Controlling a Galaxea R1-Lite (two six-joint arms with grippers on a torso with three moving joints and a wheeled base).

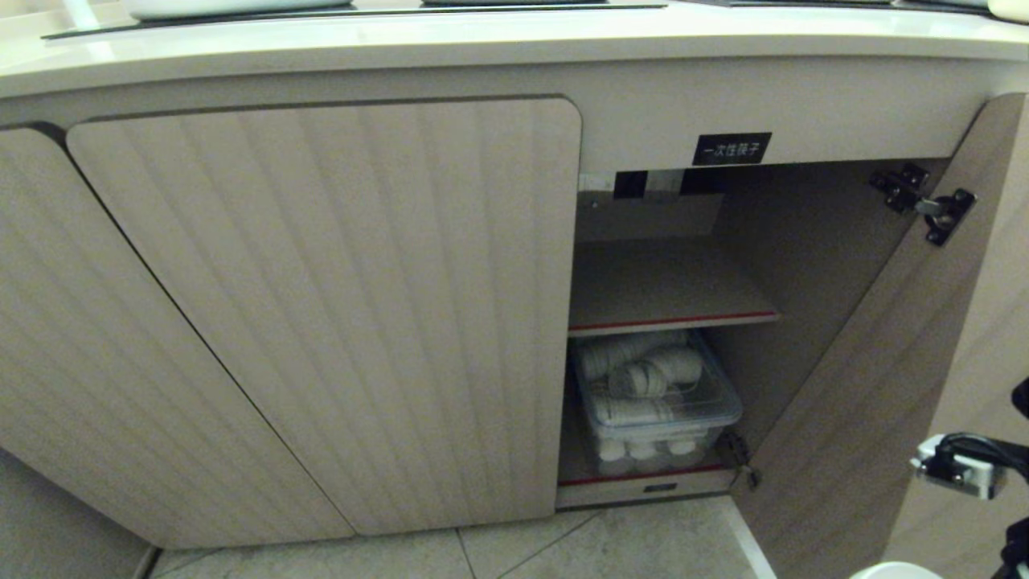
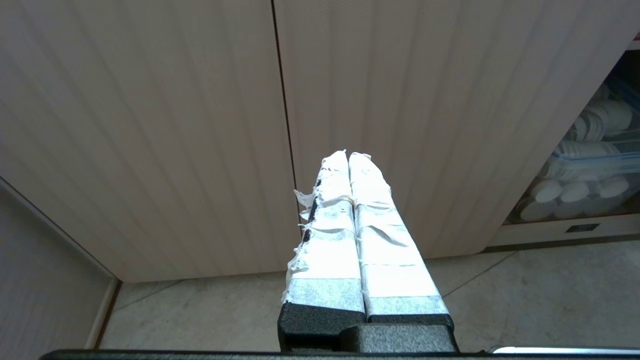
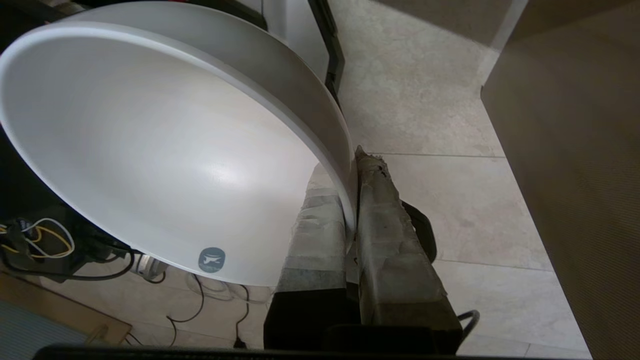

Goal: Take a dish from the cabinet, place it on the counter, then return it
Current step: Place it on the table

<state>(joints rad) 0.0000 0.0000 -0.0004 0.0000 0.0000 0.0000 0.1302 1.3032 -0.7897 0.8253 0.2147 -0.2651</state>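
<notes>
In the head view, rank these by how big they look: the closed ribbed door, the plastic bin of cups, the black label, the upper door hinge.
1. Closed ribbed door, by far the largest.
2. Plastic bin of cups.
3. Black label and upper door hinge: they look about alike, so I won't rank them.

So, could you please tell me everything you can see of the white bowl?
The white bowl is plain, round and glossy, apparently ceramic, with a small grey round sticker inside near the rim. It is tilted on edge, off any surface, above the tiled floor. The right gripper is shut on its rim, one finger inside, one outside.
</notes>
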